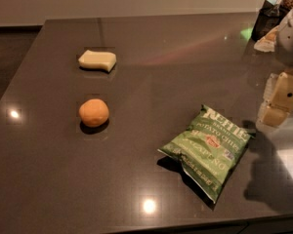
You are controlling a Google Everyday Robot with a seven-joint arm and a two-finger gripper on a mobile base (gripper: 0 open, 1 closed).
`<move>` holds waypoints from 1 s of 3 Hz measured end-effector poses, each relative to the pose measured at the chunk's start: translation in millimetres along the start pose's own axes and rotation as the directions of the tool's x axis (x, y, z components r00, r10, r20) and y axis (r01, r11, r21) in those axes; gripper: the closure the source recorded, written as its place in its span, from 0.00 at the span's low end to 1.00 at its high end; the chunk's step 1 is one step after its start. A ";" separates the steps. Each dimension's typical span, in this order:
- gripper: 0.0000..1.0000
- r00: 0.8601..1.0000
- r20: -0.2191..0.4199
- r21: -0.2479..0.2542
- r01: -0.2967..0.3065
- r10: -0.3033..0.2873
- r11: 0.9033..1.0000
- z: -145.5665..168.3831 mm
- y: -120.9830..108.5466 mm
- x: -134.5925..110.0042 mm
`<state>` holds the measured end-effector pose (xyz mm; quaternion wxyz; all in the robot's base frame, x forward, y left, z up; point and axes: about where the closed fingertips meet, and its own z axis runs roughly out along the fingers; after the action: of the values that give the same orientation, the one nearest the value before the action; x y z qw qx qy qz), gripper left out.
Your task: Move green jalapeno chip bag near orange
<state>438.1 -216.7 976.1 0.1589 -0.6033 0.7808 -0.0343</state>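
The green jalapeno chip bag lies flat on the dark countertop, right of centre near the front. It is crinkly green foil with white lettering and a small red mark. The orange sits to its left, about a bag's length away, small, round and matte. My gripper hangs at the right edge of the view, just right of and slightly above the bag's top corner, not touching it. It holds nothing that I can see. Its shadow falls on the counter right of the bag.
A pale yellow rectangular block lies behind the orange. Dark snack packaging stands at the back right corner. The counter's front edge runs just below the bag; its left edge drops to a dark floor.
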 end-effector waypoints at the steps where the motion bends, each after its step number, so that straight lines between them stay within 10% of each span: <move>1: 0.00 1.000 0.001 0.003 0.002 -0.002 1.000 -0.5 -0.3 -1.0; 3: 0.00 0.994 0.027 -0.048 0.107 -0.106 0.993 28.3 11.5 -31.1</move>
<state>442.5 -180.0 952.9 0.1513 -0.6483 0.7460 -0.0160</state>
